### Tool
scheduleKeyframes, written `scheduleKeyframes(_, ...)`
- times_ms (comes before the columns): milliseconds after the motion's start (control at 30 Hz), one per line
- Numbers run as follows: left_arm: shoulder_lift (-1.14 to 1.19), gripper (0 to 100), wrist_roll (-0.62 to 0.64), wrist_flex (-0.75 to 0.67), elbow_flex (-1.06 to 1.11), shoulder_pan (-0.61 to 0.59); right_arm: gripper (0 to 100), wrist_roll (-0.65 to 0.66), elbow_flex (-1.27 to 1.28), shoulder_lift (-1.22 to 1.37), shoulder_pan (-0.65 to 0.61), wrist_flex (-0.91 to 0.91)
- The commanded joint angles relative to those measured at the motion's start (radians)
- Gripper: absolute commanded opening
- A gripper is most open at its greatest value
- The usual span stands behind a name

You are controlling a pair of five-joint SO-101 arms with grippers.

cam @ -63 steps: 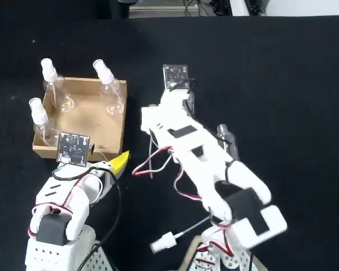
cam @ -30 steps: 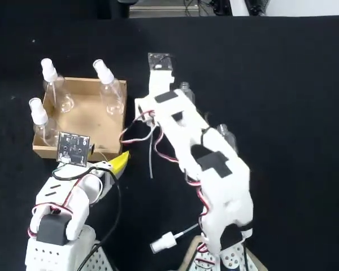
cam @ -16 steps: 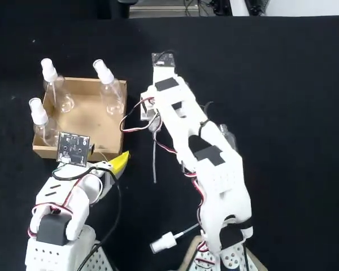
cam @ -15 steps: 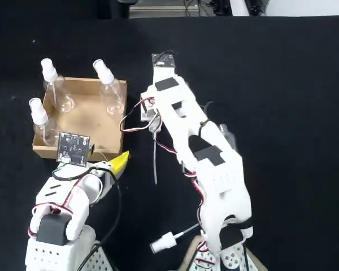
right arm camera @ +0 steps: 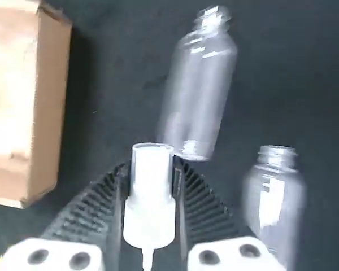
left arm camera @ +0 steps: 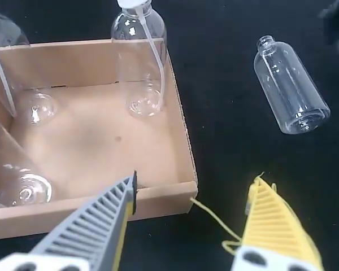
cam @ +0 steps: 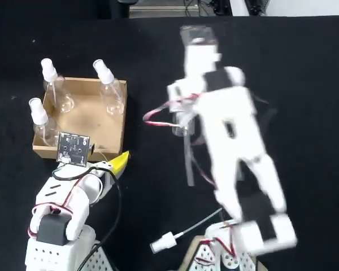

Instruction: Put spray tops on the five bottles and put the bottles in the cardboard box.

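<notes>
Right wrist view: a white spray top (right arm camera: 151, 197) is seen gripped in the right gripper (right arm camera: 151, 166), whose black fingers are closed against its two sides. Beyond it on the black table (right arm camera: 305, 68) an uncapped bottle (right arm camera: 200, 84) is seen lying on its side, and a second uncapped bottle (right arm camera: 271, 192) is found nearer to the gripper, apart from the first. One corner of the cardboard box (right arm camera: 22, 101) is seen off to the side, well apart from both bottles. From the high view, the right arm (cam: 231, 124) is seen stretched out over the middle of the table, and the thin dip tube (cam: 187, 158) of the held top is seen hanging below it. Three bottles (cam: 110, 87) fitted with spray tops are seen standing upright inside the box, one at each of three corners. A loose spray top (cam: 165, 243) is left lying on the table near the arm bases. In the left wrist view, the left gripper (left arm camera: 195, 183) is found spread wide with nothing between its grey and yellow fingers, just beside the box's near wall.
</notes>
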Motion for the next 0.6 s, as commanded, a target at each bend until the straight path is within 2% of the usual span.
scheduleKeyframes(0, -0.002, 30, -0.008, 0.008, -0.005, 0.007, 1.1, 0.114, 0.062, -0.217, 0.203, 0.009)
scheduleKeyframes(133, -0.002, 30, -0.008, 0.008, 0.002, 0.007, 1.1, 0.247, 0.191, -0.237, 0.433, -0.080)
scheduleKeyframes(267, -0.002, 30, -0.006, 0.008, 0.002, 0.007, 1.1, 0.345, 0.328, -0.165, 0.620, -0.256)
scheduleKeyframes(433, -0.002, 30, -0.006, 0.023, -0.001, 0.012, 1.1, 0.491, 0.381, 0.004, 0.727, -0.334)
scheduleKeyframes(567, -0.002, 30, -0.006, 0.035, -0.025, 0.096, 1.2, 0.526, 0.328, 0.099, 0.760, -0.327)
